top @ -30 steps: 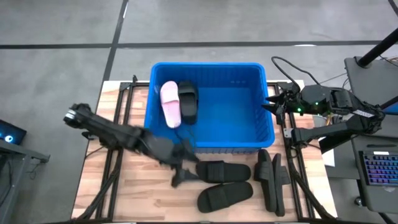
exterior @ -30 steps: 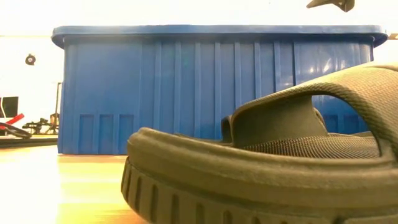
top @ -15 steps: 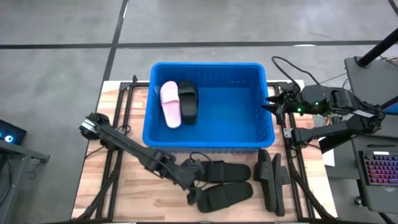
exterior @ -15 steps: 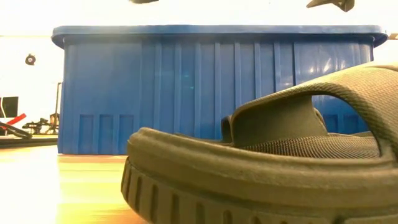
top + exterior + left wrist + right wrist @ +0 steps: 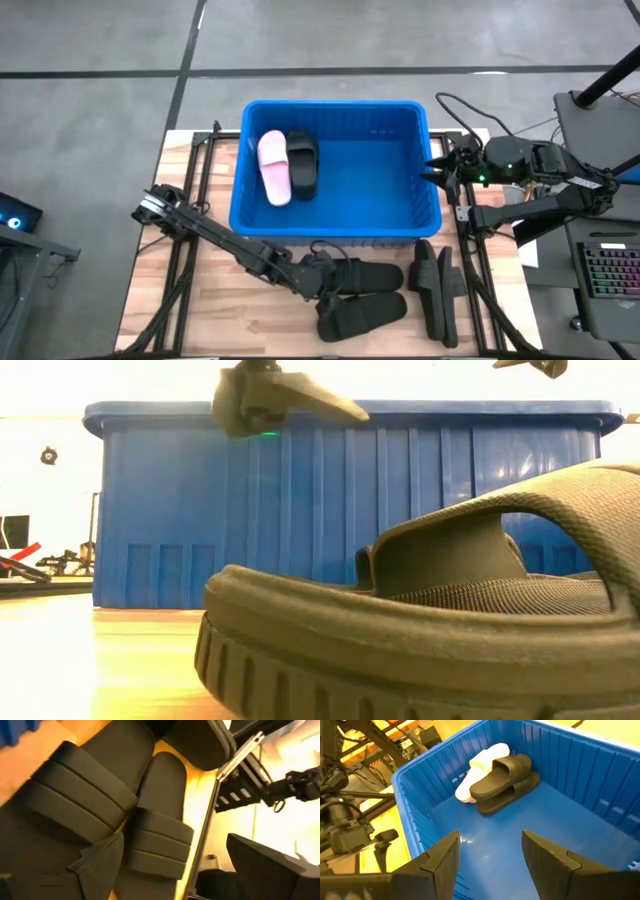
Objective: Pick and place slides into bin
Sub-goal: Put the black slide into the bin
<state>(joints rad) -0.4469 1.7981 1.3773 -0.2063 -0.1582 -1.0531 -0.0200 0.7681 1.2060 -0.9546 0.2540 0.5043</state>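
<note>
Here, two black foam slip-on slides lie flat on the pale wooden table top (image 5: 215, 325), the upper black slide (image 5: 362, 276) parallel to and touching the lower black slide (image 5: 362, 315). The left gripper (image 5: 322, 288) hangs directly over their strap ends; in the left wrist view its dark fingers (image 5: 97, 860) stand spread and released, one over the wide strap of each slide, holding nothing. Beyond the gripper, toward the table's right edge, two more black slides stand on edge as an upright pair (image 5: 436, 288), just beside the flat ones. Behind the gripper rises the large bright blue ribbed plastic bin (image 5: 335, 232), whose front wall runs close along the upper slide, leaving only a narrow strip of bare wood between them. Inside the bin, against its left wall, a pale pink foam slide (image 5: 274, 167) and two stacked black binned slides (image 5: 303, 162) lie side by side and touching; the rest of the blue floor is open. Bare table shows to the gripper's left and in front of the lower slide. The right gripper (image 5: 436, 168) waits at the bin's right rim, above it, fingers (image 5: 440, 862) parted and empty. No brand, label or writing can be read on any slide or on the bin.
</note>
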